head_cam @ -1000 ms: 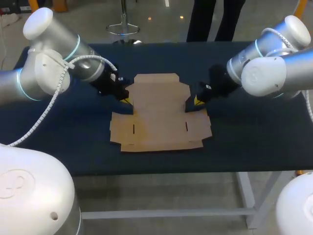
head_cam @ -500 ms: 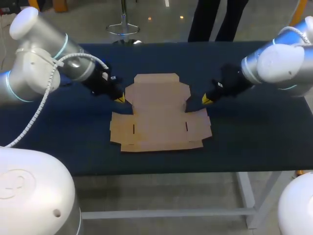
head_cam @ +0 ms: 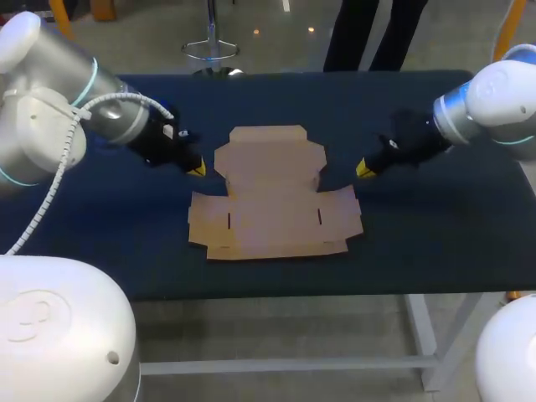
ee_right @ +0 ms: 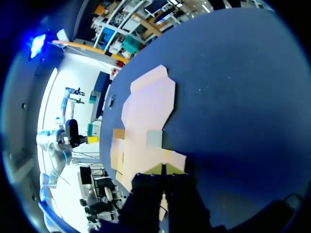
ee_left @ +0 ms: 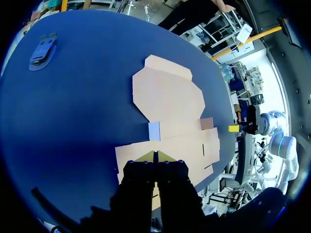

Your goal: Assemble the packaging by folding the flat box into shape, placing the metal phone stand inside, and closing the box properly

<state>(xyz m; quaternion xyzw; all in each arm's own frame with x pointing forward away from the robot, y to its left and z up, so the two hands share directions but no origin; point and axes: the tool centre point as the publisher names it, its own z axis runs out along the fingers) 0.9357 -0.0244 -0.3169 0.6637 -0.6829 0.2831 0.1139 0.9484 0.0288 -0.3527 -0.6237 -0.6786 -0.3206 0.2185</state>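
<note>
The flat brown cardboard box [head_cam: 272,197] lies unfolded in the middle of the dark table; it also shows ahead of each gripper's fingers as the box [ee_left: 170,102] and the box [ee_right: 146,121]. My left gripper [head_cam: 196,170] hovers shut just off the box's left edge, holding nothing; in its own view the left gripper [ee_left: 155,156] has its yellow tips pressed together. My right gripper [head_cam: 365,169] is shut and empty a little off the box's right edge, tips together at the right gripper [ee_right: 163,167]. A small metal piece, apparently the phone stand [ee_left: 43,48], lies near the table's far edge [head_cam: 226,73].
The dark blue table [head_cam: 435,226] has bare cloth on both sides of the box and along its front edge. A person stands beyond the far edge, not reaching over the table.
Both grippers have drawn back outward from the box's side edges, the left one to the left and the right one to the right. The box stays flat and has not shifted.
</note>
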